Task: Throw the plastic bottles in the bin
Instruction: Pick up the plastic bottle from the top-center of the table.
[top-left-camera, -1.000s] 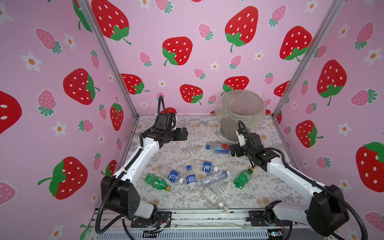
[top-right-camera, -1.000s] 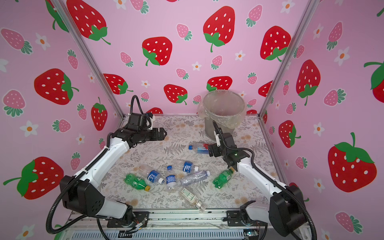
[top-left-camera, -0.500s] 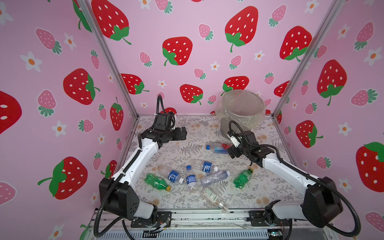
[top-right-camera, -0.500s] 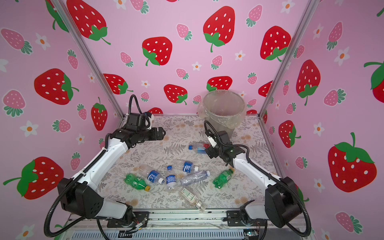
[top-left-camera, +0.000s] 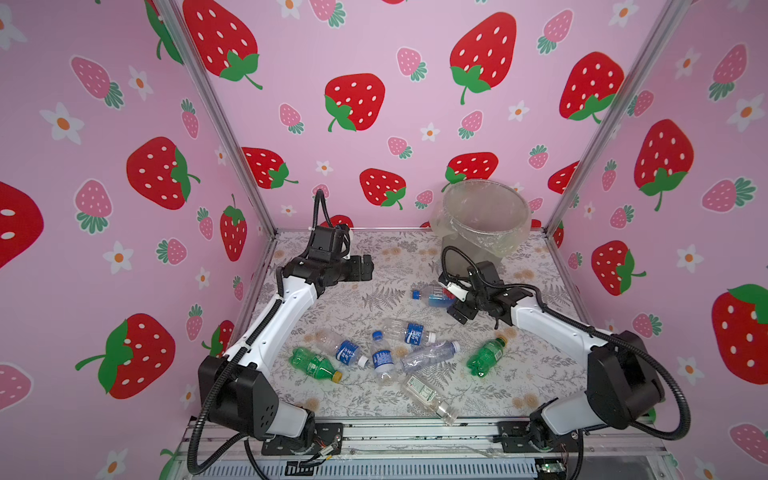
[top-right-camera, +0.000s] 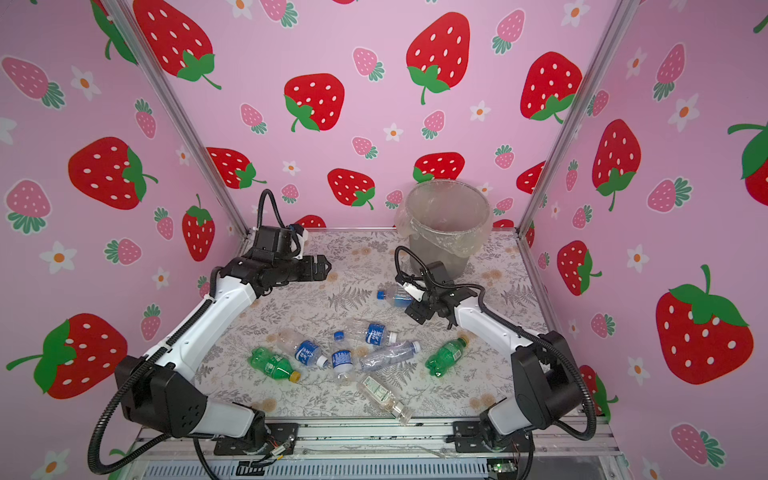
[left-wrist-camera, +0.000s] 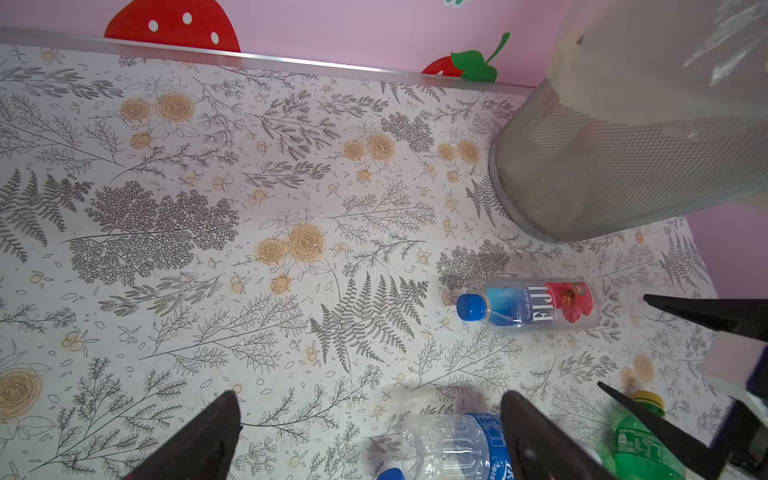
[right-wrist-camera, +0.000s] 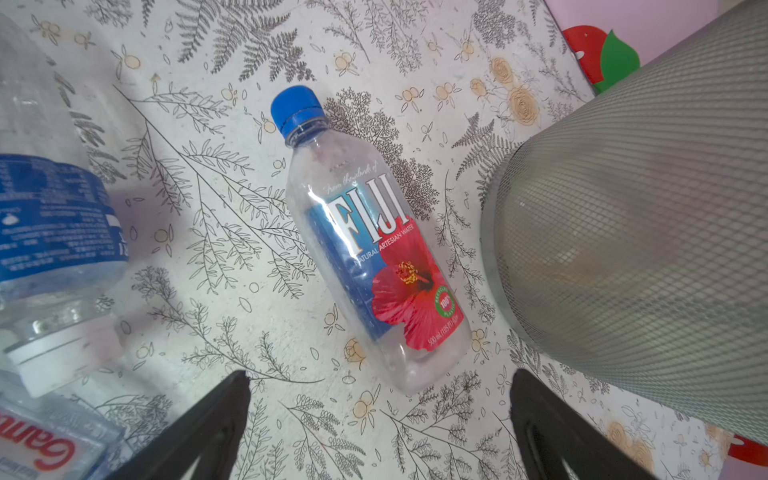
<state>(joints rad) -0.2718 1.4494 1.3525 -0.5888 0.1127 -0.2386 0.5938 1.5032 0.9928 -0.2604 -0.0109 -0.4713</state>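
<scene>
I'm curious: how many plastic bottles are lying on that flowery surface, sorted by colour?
Green plastic bottles with yellow caps: 2
Clear plastic bottles with blue labels: 3
Clear plastic bottle with blue-and-red label: 1
Clear plastic bottle with white label: 1
Clear crumpled plastic bottle, no coloured label: 1
Total: 8

Enclosure: 3 pink walls (top-left-camera: 374, 50) printed with red strawberries and white flowers; 2 aluminium corner posts (top-left-camera: 220, 124); tabletop (top-left-camera: 395, 257) under grey fern-and-rose patterned sheet; even lighting.
</scene>
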